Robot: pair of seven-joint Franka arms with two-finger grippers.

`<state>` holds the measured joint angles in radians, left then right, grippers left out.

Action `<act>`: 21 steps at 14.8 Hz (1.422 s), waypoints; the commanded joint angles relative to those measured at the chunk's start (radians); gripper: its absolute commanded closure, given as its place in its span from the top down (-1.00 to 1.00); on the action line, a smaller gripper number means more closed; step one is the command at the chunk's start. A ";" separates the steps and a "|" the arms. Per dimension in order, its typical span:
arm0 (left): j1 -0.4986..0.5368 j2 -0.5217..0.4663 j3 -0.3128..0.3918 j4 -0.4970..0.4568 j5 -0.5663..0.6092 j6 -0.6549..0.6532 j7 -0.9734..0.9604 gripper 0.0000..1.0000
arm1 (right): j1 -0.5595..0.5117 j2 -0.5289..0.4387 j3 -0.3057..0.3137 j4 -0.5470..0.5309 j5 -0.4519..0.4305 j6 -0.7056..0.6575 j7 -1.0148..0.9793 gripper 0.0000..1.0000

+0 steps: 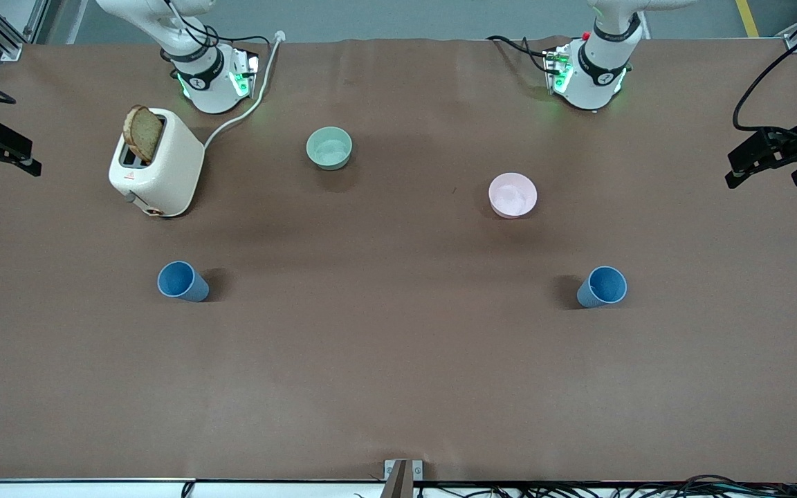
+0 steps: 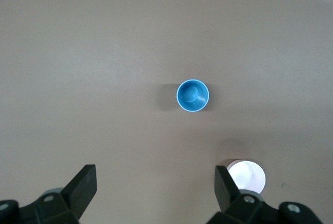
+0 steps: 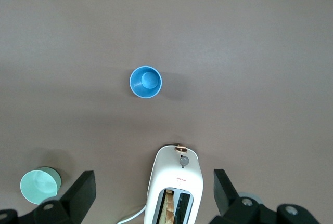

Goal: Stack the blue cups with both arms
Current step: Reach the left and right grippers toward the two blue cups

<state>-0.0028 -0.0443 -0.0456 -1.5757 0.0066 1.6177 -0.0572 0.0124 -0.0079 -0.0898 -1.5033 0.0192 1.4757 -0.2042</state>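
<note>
Blue cups (image 1: 182, 281) (image 1: 602, 286): upright, empty, mouths up, well apart; toaster (image 1: 156, 162): bread (image 1: 142, 133) in slot; left gripper (image 2: 155, 188), right gripper (image 3: 154, 192): jaws wide, holding nothing.

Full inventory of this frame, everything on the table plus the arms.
blue cups: 2, blue, upright and apart; one toward the right arm's end, one toward the left arm's end, both nearer the front camera than the bowls
green bowl: 1, pale green, beside the toaster
pink bowl: 1, pink, toward the left arm's end
toaster: 1, white, near the right arm's base
bread slice: 1, brown, standing in a toaster slot
table: 1, brown
left hand: open, empty, high over its cup
right hand: open, empty, high over its cup
</note>
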 commanded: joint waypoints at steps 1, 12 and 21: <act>0.000 0.007 -0.003 0.020 -0.002 -0.007 -0.003 1.00 | 0.003 -0.004 0.002 0.008 -0.016 -0.009 0.017 1.00; -0.003 0.009 -0.003 0.020 0.015 -0.025 -0.004 1.00 | 0.000 -0.003 0.002 0.005 -0.015 0.000 0.017 1.00; 0.000 0.104 -0.005 0.020 0.000 -0.027 0.013 1.00 | -0.037 0.017 0.001 -0.193 -0.015 0.230 0.012 0.97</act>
<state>-0.0094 0.0141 -0.0483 -1.5766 0.0066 1.6080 -0.0580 -0.0096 0.0175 -0.0979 -1.6201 0.0191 1.6332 -0.2022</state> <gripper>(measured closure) 0.000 0.013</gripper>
